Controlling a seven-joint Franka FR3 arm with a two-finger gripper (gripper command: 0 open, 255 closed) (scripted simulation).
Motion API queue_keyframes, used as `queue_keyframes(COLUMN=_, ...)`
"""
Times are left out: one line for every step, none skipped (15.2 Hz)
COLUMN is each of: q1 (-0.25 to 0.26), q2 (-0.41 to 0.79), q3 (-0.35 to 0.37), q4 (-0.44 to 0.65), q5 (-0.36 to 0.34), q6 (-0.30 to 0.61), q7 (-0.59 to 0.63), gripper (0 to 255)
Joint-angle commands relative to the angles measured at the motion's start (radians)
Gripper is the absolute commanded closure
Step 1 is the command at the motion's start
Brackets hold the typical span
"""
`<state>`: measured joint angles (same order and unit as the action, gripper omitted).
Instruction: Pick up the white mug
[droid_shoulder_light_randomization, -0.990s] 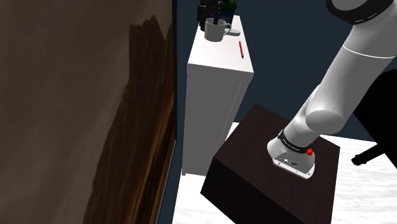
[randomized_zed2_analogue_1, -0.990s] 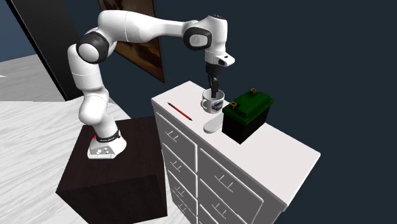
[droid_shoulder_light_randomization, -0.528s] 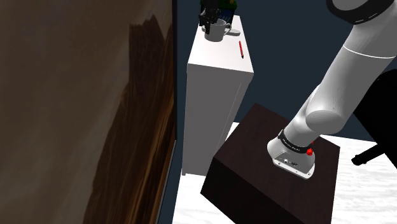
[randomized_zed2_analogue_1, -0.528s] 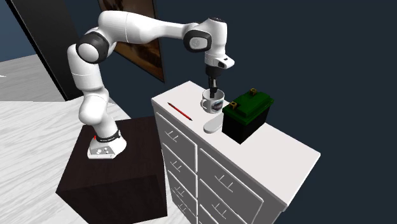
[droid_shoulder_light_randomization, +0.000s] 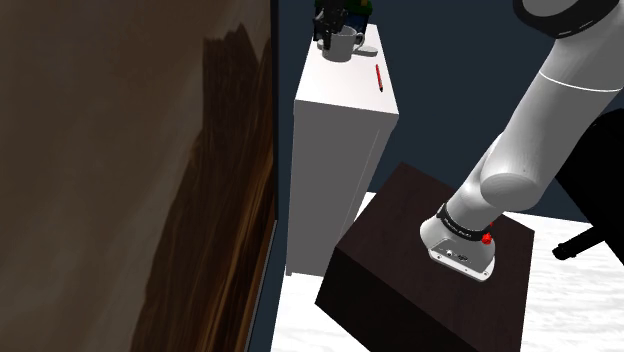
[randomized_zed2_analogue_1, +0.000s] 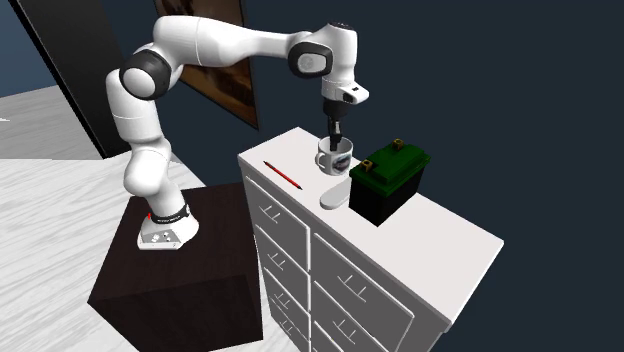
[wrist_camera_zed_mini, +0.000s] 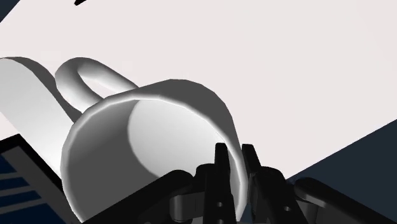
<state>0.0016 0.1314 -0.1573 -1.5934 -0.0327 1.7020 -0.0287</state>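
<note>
Clasping the white mug (wrist_camera_zed_mini: 146, 143) by its rim with the gripper (wrist_camera_zed_mini: 232, 154), one finger inside, one outside, lifted just clear of the white dresser (randomized_zed2_analogue_1: 450, 236) top. Crowded just beside by a dark green box (randomized_zed2_analogue_1: 391, 182) and a pale dish (randomized_zed2_analogue_1: 334, 196); freer toward a red pencil (randomized_zed2_analogue_1: 283, 175), well apart. Bounded by the top's long edges, with bare top past the box.

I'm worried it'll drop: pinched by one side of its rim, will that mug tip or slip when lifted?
The mug looks rigid, so its wall likely won't flex in the gripper. Clasped at one side of the rim, roughly across from the handle, it may sag or swing. Its smooth wall could slip a little.
</note>
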Motion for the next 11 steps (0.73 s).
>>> queue_keyframes(q1=0.0, q2=0.003, q3=0.0, q4=0.029, q5=0.001, q6=-0.026, q7=-0.001, gripper=255)
queue_keyframes(q1=0.0, q2=0.005, q3=0.0, q4=0.045, q5=0.001, q6=-0.04, q7=-0.001, gripper=255)
queue_keyframes(q1=0.0, q2=0.007, q3=0.0, q4=0.061, q5=0.001, q6=-0.054, q7=-0.002, gripper=255)
queue_keyframes(q1=-0.001, q2=0.009, q3=0.0, q4=0.077, q5=0.002, q6=-0.068, q7=-0.003, gripper=255)
queue_keyframes(q1=-0.001, q2=0.011, q3=0.0, q4=0.094, q5=0.002, q6=-0.083, q7=-0.004, gripper=255)
queue_keyframes(q1=-0.001, q2=0.014, q3=-0.001, q4=0.111, q5=0.003, q6=-0.097, q7=-0.005, gripper=255)
queue_keyframes(q1=-0.002, q2=0.017, q3=-0.001, q4=0.129, q5=0.003, q6=-0.112, q7=-0.006, gripper=255)
queue_keyframes(q1=-0.002, q2=0.021, q3=-0.001, q4=0.147, q5=0.004, q6=-0.127, q7=-0.006, gripper=255)
queue_keyframes(q1=-0.002, q2=0.025, q3=-0.001, q4=0.166, q5=0.004, q6=-0.142, q7=-0.007, gripper=255)
queue_keyframes(q1=-0.003, q2=0.029, q3=-0.001, q4=0.185, q5=0.005, q6=-0.157, q7=-0.008, gripper=255)
queue_keyframes(q1=-0.003, q2=0.033, q3=-0.002, q4=0.205, q5=0.006, q6=-0.172, q7=-0.01, gripper=255)
